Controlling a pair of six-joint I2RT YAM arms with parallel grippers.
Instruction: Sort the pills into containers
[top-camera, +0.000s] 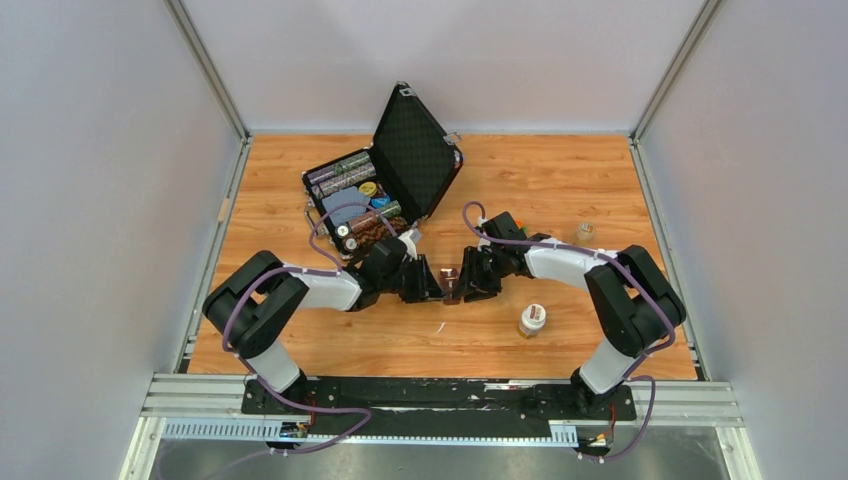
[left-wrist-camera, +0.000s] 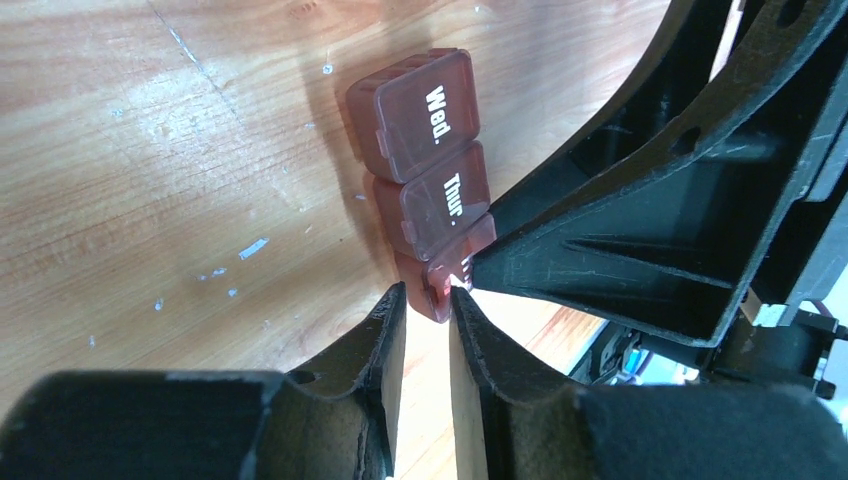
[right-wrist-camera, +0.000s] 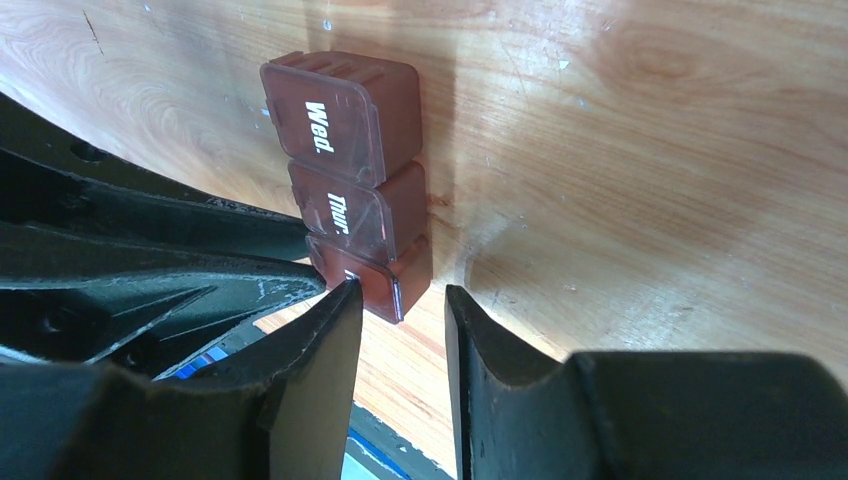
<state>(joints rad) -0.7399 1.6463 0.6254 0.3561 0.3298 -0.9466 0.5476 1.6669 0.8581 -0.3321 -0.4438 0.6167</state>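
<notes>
The containers (top-camera: 450, 281) are a dark brown strip of three joined lidded compartments at the table's middle. In the left wrist view (left-wrist-camera: 425, 115) lids marked "Wed." and "Thur." are closed, and they show the same in the right wrist view (right-wrist-camera: 340, 130). My left gripper (top-camera: 438, 290) (left-wrist-camera: 430, 297) comes from the left, jaws nearly together, pinching the strip's near end compartment. My right gripper (top-camera: 464, 284) (right-wrist-camera: 400, 292) comes from the right, jaws apart. One of its fingertips (right-wrist-camera: 342, 295) touches that end compartment's lid, the other stands clear. No loose pills show.
An open black hard case (top-camera: 385, 185) with several items stands behind the left arm. A pill bottle with a white cap (top-camera: 532, 320) stands at the front right. A small clear jar (top-camera: 585, 233) stands at the right. White specks lie on the wood.
</notes>
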